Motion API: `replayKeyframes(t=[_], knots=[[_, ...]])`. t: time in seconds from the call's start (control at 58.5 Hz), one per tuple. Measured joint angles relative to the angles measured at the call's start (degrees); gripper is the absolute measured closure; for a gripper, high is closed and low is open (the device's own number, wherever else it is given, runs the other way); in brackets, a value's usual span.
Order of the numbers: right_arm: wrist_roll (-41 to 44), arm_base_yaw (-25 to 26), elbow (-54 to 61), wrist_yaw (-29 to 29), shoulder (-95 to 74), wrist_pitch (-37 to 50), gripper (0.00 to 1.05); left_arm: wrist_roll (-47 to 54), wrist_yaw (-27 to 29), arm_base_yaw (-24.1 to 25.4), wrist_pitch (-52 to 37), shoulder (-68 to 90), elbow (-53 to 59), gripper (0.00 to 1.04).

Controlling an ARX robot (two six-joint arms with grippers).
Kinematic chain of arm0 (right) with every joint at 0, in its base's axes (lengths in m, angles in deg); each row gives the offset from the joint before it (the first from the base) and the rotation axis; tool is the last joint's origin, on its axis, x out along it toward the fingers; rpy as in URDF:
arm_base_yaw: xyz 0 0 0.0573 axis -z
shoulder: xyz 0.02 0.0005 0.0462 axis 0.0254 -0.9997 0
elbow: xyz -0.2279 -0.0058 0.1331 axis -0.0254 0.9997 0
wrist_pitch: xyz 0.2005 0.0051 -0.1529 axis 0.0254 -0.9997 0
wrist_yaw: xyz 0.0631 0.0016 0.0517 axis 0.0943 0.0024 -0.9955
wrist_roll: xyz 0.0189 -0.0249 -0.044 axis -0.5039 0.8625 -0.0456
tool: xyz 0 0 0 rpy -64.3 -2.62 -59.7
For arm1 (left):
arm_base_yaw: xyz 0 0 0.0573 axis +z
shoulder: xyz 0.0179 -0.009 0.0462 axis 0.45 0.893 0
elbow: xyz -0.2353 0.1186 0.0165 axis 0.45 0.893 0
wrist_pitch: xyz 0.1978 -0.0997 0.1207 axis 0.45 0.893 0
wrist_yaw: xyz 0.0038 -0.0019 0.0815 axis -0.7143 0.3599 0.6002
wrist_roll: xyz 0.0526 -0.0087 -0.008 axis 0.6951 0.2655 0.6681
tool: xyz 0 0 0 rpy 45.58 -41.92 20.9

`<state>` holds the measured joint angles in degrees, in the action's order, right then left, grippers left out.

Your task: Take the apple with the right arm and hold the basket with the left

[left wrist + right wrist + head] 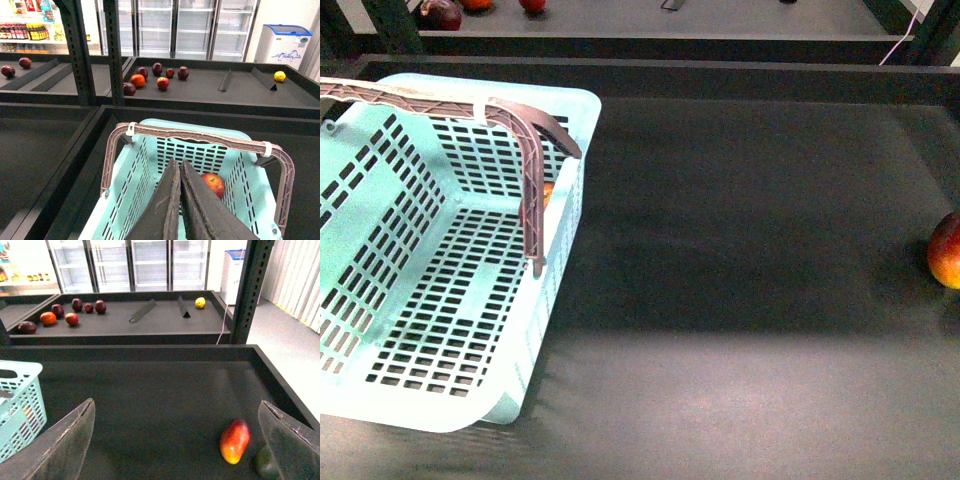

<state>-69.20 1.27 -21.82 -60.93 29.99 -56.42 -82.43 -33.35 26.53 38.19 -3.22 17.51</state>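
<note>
While the right gripper (176, 405) stands wide open over the bare dark worktop (740, 230), the apple (214, 184) lies well apart from it, inside the basket (380, 270) at the worktop's left edge, against the basket's far wall. The left gripper (180, 162) hangs over the basket with its jaws pressed together on nothing, the apple just beyond them. A red-and-yellow fruit (235, 440) lies near the right edge.

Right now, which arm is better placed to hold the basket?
Left: the left gripper, shut, hangs over the basket near its handles. The right gripper, open, has the basket only off to one side.
</note>
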Motion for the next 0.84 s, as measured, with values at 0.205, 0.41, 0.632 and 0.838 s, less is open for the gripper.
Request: replayKeyframes(t=[0.205,0.41,0.632,0.838], knots=[[0.00,0.00,0.00,0.00,0.00,0.00,0.09,0.00,0.00,0.00,0.02,0.00,0.00,1.01],[0.00,0.00,0.00,0.00,0.00,0.00,0.09,0.00,0.00,0.00,0.02,0.00,0.00,0.75],[0.00,0.00,0.00,0.00,0.00,0.00,0.09,0.00,0.00,0.00,0.02,0.00,0.00,0.36],[0.00,0.00,0.00,0.00,0.00,0.00,0.09,0.11,0.00,0.00,0.02,0.00,0.00,0.07]])
